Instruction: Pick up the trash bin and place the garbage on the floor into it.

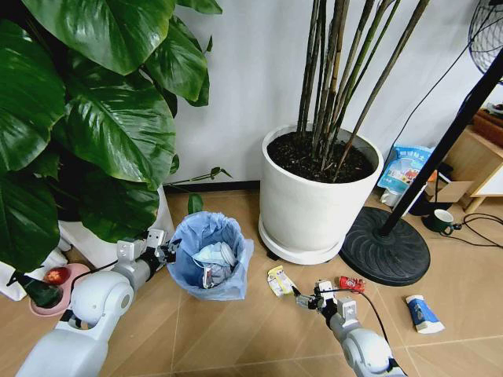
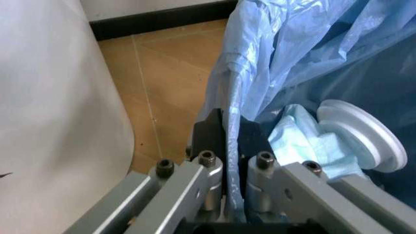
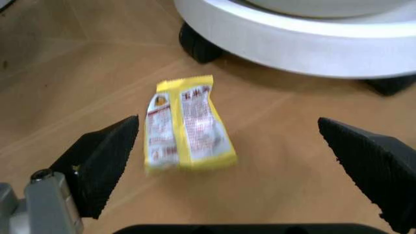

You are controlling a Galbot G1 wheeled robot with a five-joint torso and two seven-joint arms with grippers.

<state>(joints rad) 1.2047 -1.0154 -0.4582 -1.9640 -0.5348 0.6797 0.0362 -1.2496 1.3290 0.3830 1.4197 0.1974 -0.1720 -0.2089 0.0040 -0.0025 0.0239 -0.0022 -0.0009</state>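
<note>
Rim and liner together sit pinched in your left tool (image 2: 224,146), which is closed on the edge of the small round dark trash bin lined with crinkly light blue plastic (image 1: 206,255); gripping the rim, rather than the body, looks meant to let you lift and carry the bin while leaving its mouth free to take litter. The bin stands on the light tan tiled floor (image 1: 228,338), just beside the large white plant pot on its wheeled saucer (image 1: 314,196) and under the broad green leaves (image 1: 94,118) on your left. Inside it you can already see a white round lid (image 2: 364,134) lying against pale crumpled paper (image 2: 305,141). Your right tool (image 3: 231,156) hangs low over the floor with its black fingers (image 3: 104,161) spread wide and nothing between them, straddling a yellow-edged white snack wrapper (image 3: 185,124), presumably lined up so the fingers can close on it from both sides. The wrapper lies flat, printed and slightly creased, near the pot's saucer. More garbage lies farther right: a small red packet (image 1: 351,283) and a blue-white packet (image 1: 423,312) close to the black round fan base (image 1: 385,251).
</note>
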